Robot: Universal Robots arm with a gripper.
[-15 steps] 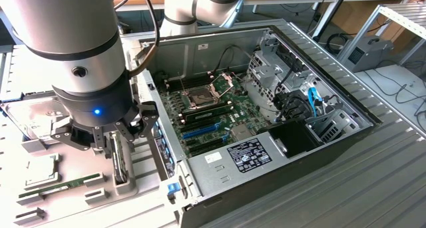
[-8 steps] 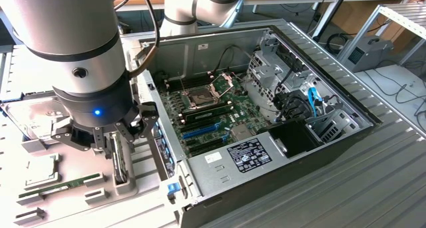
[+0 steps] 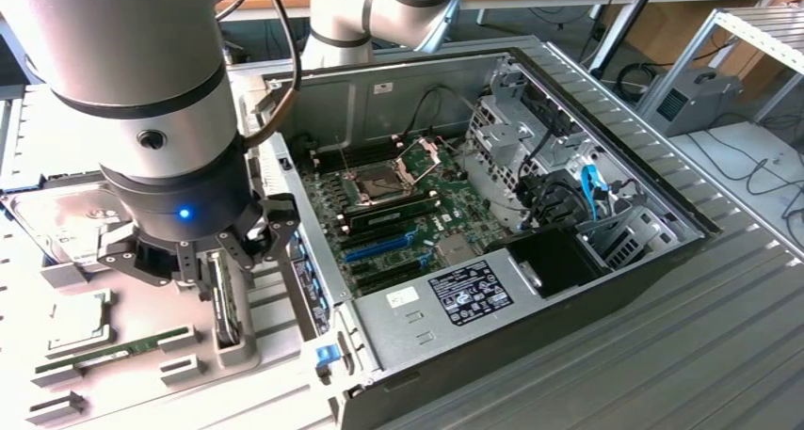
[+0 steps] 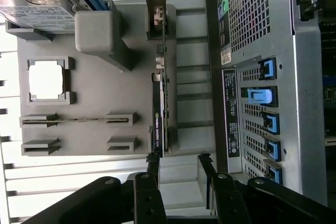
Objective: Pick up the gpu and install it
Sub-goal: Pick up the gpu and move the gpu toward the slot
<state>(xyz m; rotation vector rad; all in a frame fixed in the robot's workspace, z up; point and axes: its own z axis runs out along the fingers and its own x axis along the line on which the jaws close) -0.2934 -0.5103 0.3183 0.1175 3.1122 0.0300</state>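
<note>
Black and grey metal, the open computer case [image 3: 528, 355] takes the centre and right of the exterior view, its motherboard [image 3: 402, 204] exposed. We see the silver arm [image 3: 151, 91] filling the upper left and reaching down over the grey parts tray [image 3: 138, 308] [image 4: 105, 87] at the lower left. On that tray the hard drive [image 3: 63, 223] [image 4: 37, 3] lies at the left edge, and the gpu [image 3: 226, 303] [image 4: 159, 114] stands on its long edge in a slot on the side nearest the case. The gripper [image 3: 226, 261] [image 4: 177, 163] hangs just above the card, jaws spread wide, holding nothing; one finger [image 4: 153, 163] sits close to the card's end. Toward the lower left corner lie a CPU [image 3: 78, 322] [image 4: 46, 80] and a RAM stick [image 3: 120, 350] [image 4: 73, 120].
</note>
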